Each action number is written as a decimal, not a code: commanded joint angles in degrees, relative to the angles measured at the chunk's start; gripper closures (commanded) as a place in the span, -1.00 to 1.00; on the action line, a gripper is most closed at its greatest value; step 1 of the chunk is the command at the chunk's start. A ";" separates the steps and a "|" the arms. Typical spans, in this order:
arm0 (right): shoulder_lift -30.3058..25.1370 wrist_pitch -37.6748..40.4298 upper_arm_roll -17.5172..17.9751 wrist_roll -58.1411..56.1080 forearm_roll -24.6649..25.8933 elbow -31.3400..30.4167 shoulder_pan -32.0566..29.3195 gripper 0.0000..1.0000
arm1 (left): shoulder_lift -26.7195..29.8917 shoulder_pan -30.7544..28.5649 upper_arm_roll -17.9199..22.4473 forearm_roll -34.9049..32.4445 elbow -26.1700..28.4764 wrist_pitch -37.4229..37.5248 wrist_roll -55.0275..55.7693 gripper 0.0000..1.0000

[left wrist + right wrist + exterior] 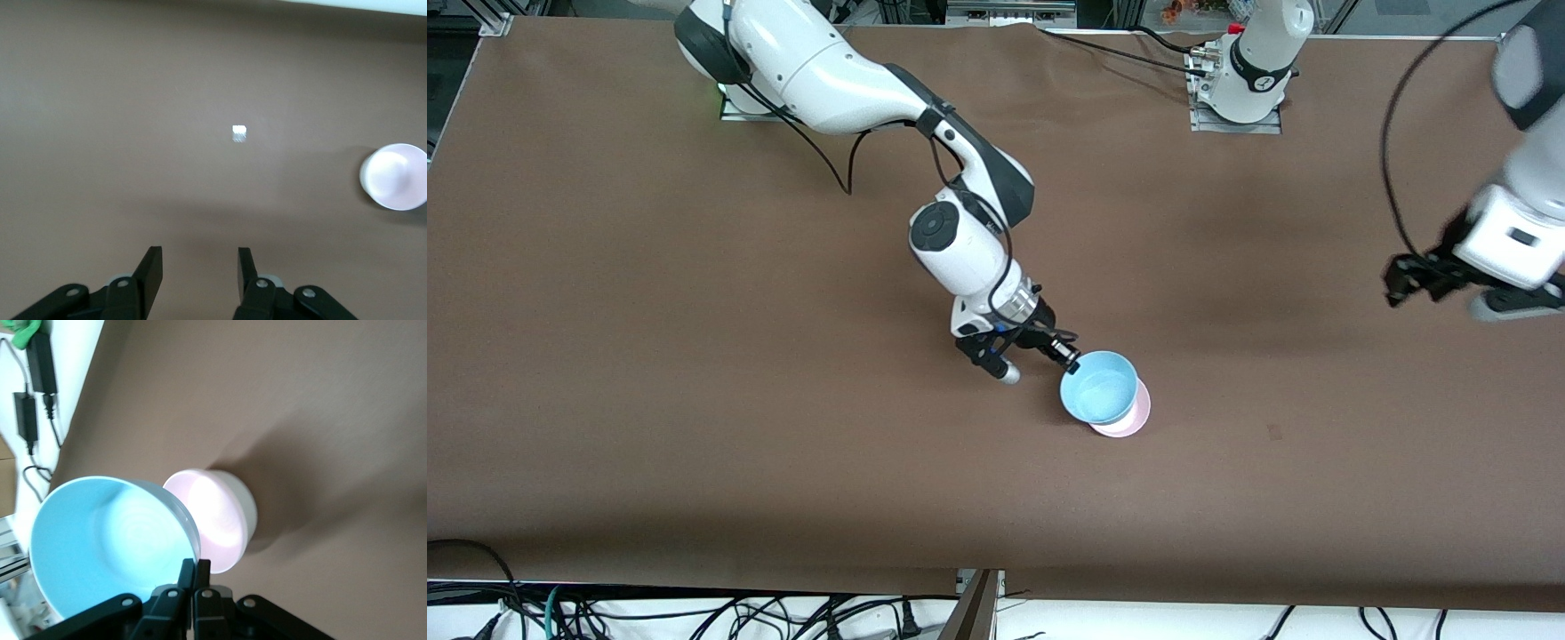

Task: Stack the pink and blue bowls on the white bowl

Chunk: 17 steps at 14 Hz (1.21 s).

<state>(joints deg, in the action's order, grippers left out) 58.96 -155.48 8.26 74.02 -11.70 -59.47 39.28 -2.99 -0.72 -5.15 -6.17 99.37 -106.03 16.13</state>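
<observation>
My right gripper (1073, 363) is shut on the rim of the light blue bowl (1100, 387) and holds it tilted just over the pale pink bowl (1129, 425) near the table's middle. In the right wrist view the fingertips (195, 563) pinch the blue bowl's rim (107, 547). Beside it the pink bowl (210, 513) sits nested in the white bowl, whose outer wall (248, 507) shows. I cannot tell whether the blue bowl touches the pink one. My left gripper (1400, 284) is open and empty in the air over the left arm's end of the table (199, 252). The nested bowls also show in the left wrist view (397, 177).
The brown table cover (694, 400) is bare around the bowls. A small white speck (239, 133) lies on it. Cables (694, 613) hang below the table's edge nearest the front camera.
</observation>
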 commanded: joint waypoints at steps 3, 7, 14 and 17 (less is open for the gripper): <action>4.32 -5.88 0.01 0.16 -0.78 3.04 2.11 1.00 | -2.01 -0.07 -2.32 -6.31 3.29 -4.71 4.35 -0.12; 6.87 -9.48 -0.43 -1.85 -0.26 3.04 2.47 1.00 | -2.64 -0.16 -2.24 -6.40 2.50 -5.33 3.57 -0.14; 7.84 -9.93 -0.43 -4.75 -0.26 3.04 2.47 1.00 | -2.99 -1.13 -1.71 -5.87 -0.75 -4.80 -7.07 -0.20; 8.02 -9.66 -0.52 -6.16 -0.17 3.04 2.47 1.00 | -2.99 -1.39 -1.71 -5.87 -0.76 -4.71 -7.42 -0.20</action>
<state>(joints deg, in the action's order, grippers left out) 65.19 -165.00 8.00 69.41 -11.68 -59.08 41.28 -5.77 -1.64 -6.62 -11.37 99.68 -111.46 10.31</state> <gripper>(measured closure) 0.982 0.401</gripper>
